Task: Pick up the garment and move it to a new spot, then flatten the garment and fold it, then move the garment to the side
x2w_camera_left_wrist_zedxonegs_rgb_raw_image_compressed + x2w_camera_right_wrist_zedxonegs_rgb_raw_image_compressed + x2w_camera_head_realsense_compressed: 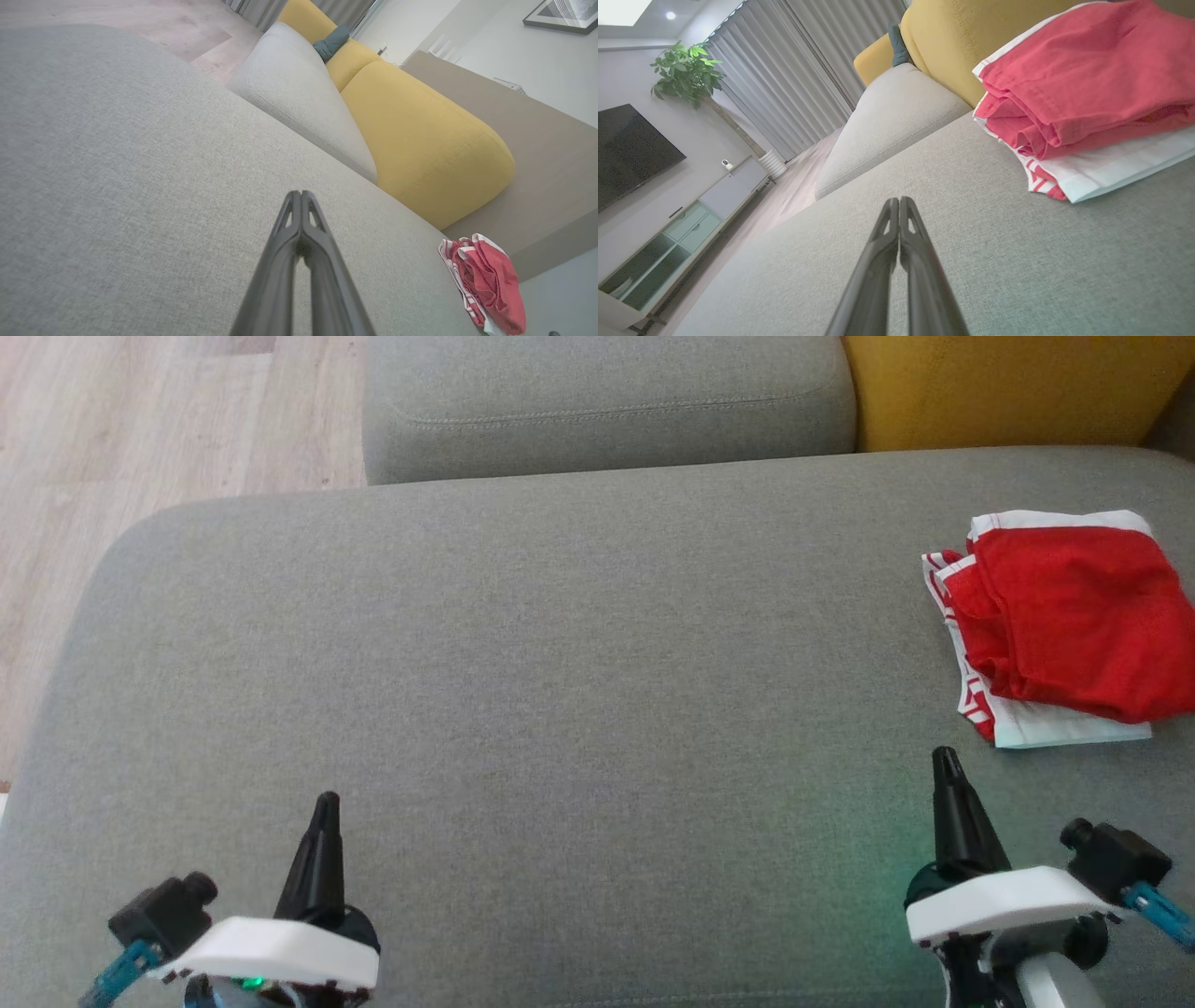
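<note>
1. The garment (1064, 625), red with white bands and a striped edge, lies at about 3 o'clock on the grey seat cushion (560, 663) in the head view. It is folded into a compact stack, layer upon layer. Sitting out at the edge and leaving the middle bare, it looks set aside on purpose.
2. The left gripper (326, 803) sits at 7 o'clock with its fingers pressed together tip to tip and nothing between them. In its own wrist view the garment is well apart, down at 4 o'clock.
3. The right gripper (945, 758) sits at 5 o'clock, likewise closed and empty. The garment is near it, at its 1 o'clock, but not touching.
4. Both grippers are held low and close to the robot, pointing to 12 o'clock, which reads as a rest posture rather than a reach.
5. The yellow cushion (1008, 387) rises at 1 o'clock behind the garment, near but apart from it.
6. With the cloth folded, off to the side and unheld, the task looks finished or very nearly so.
</note>
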{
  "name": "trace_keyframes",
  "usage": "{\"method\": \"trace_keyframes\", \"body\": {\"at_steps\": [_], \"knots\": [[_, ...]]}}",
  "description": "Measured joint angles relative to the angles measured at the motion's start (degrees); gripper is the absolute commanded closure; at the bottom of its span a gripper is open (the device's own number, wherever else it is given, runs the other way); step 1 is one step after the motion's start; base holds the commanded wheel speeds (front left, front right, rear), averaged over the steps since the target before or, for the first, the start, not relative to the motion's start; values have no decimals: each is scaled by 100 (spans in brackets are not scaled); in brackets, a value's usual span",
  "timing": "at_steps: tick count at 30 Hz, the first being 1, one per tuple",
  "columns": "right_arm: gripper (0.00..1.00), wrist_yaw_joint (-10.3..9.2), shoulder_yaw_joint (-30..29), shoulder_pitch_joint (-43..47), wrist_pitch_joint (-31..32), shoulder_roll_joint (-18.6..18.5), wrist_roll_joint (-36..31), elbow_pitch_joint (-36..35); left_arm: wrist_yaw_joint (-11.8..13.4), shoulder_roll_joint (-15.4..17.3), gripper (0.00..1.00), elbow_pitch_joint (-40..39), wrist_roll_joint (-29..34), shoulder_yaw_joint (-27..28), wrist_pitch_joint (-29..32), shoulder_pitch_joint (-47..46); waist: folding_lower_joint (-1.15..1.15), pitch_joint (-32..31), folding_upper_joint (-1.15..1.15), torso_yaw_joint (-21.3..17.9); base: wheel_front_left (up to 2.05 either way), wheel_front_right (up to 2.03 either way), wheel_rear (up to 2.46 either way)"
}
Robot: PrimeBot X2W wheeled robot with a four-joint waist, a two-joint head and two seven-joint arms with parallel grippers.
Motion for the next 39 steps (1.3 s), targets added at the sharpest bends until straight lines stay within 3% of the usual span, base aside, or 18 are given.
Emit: {"method": "trace_keyframes", "body": {"at_steps": [39], "knots": [[100, 0, -401, -113, 569, -22, 2541, -83, -103, 27, 100, 245, -2254, 371, 603, -336, 0, 22, 0, 15, 0, 0, 0]]}}
